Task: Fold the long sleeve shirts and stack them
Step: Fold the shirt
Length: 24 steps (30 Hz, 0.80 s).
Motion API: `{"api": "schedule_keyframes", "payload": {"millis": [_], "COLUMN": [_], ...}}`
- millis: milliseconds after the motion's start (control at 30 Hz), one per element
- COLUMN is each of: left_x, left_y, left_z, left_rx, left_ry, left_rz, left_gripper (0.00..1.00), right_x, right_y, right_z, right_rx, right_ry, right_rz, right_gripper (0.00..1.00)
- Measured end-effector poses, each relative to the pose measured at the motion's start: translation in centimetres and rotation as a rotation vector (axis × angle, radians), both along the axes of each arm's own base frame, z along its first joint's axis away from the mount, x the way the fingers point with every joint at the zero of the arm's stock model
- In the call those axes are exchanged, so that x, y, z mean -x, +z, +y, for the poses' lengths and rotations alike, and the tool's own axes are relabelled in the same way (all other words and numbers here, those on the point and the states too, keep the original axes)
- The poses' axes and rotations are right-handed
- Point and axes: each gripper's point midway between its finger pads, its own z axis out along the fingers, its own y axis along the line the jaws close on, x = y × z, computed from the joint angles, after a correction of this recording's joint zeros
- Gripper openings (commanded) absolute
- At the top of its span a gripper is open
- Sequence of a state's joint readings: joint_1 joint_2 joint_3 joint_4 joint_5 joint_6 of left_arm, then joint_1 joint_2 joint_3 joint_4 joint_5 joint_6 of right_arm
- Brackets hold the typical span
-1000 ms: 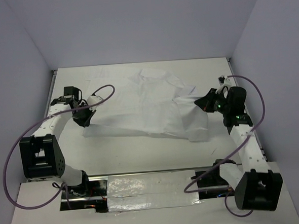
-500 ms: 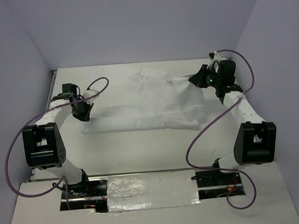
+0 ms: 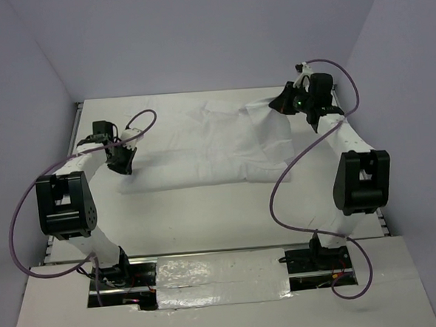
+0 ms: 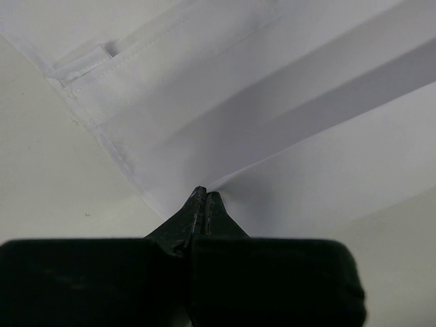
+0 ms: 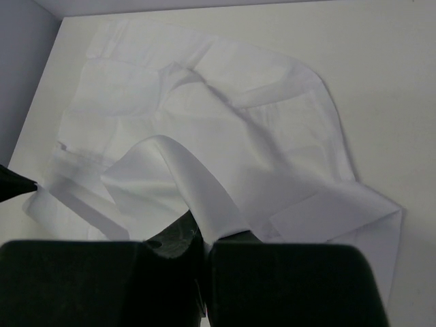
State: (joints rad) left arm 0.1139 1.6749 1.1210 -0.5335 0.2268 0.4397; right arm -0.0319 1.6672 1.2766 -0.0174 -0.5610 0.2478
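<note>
Shirt pinched at both ends, drawn out for folding

The white long sleeve shirt (image 3: 209, 145) lies across the far middle of the table (image 3: 206, 216). The left jaws are clamped on its left edge and the right jaws on a lifted strip at far right, likely to flatten it. No print or label is legible.

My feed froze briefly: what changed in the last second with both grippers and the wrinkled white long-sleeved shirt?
The right gripper, shut on the wrinkled plain white cloth long-sleeved shirt, swung to the far side, dragging the shirt's right part along. The left gripper shifted slightly the same way, clamped on the shirt's left edge. Nothing grasped or released.
</note>
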Motion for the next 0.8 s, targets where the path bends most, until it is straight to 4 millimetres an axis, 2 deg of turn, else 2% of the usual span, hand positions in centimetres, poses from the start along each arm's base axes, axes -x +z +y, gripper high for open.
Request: {"api": "schedule_keyframes", "payload": {"millis": [100,200,233,267,300,367,400,467,500,533,600,633,667,700,800], "left_x": [-0.5,-1.0,-1.1,-1.3,-1.4,-1.5,-1.5,-1.6,-1.8,-2.2,-3.2,-3.3,-4.0,-4.3,-4.9], "left_y": [-0.4,-0.6,-0.6,-0.6,-0.6,-0.6,-0.6,-0.7,-0.8,-0.7,-0.3,0.0,0.9,1.8,4.2], "left_z": [0.2,0.4,0.4,0.4,0.4,0.5,0.4,0.5,0.6,0.8,1.4,1.5,2.1,2.5,4.4], "left_rx": [-0.007,-0.008,-0.007,-0.007,-0.007,-0.007,-0.004,-0.004,-0.007,-0.011,-0.023,-0.022,-0.026,-0.019,-0.008], "left_ry": [0.013,0.032,0.034,0.035,0.036,0.04,0.047,0.061,0.071,0.088,0.11,0.126,0.137,0.164,0.229], "left_rz": [-0.001,0.001,0.0,-0.002,-0.004,-0.008,-0.006,0.001,0.009,0.015,0.009,0.013,-0.008,-0.017,-0.064], "left_gripper": [0.0,0.0,0.04,0.07,0.1,0.19,0.21,0.27,0.28,0.3,0.35,0.7,0.71,0.89,0.91], "right_x": [-1.7,-3.6,-4.0,-4.3,-4.5,-4.6,-4.6,-4.6,-4.7,-5.0,-5.7,-6.0,-6.2,-6.1,-4.1], "right_y": [-0.4,-0.2,-0.2,-0.2,-0.3,-0.9,-1.3,-2.3,-2.6,-2.9,-2.9,-2.5,-2.2,-1.7,-0.4], "right_z": [0.4,0.4,0.4,0.3,0.3,0.1,0.0,-0.4,-0.7,-1.0,-1.9,-2.3,-2.8,-3.4,-5.3], "right_rx": [0.004,0.012,0.016,0.02,0.025,0.037,0.044,0.059,0.069,0.076,0.104,0.115,0.129,0.14,0.137], "right_ry": [0.004,-0.005,-0.007,-0.01,-0.012,-0.023,-0.027,-0.046,-0.062,-0.08,-0.124,-0.147,-0.174,-0.204,-0.301], "right_rz": [0.023,0.019,0.019,0.019,0.021,0.037,0.048,0.082,0.1,0.118,0.144,0.148,0.153,0.157,0.188], "right_gripper": [0.02,0.13,0.18,0.24,0.41,0.54,0.71,0.81,0.93,0.98,1.0,1.0,1.0,1.0,1.0]}}
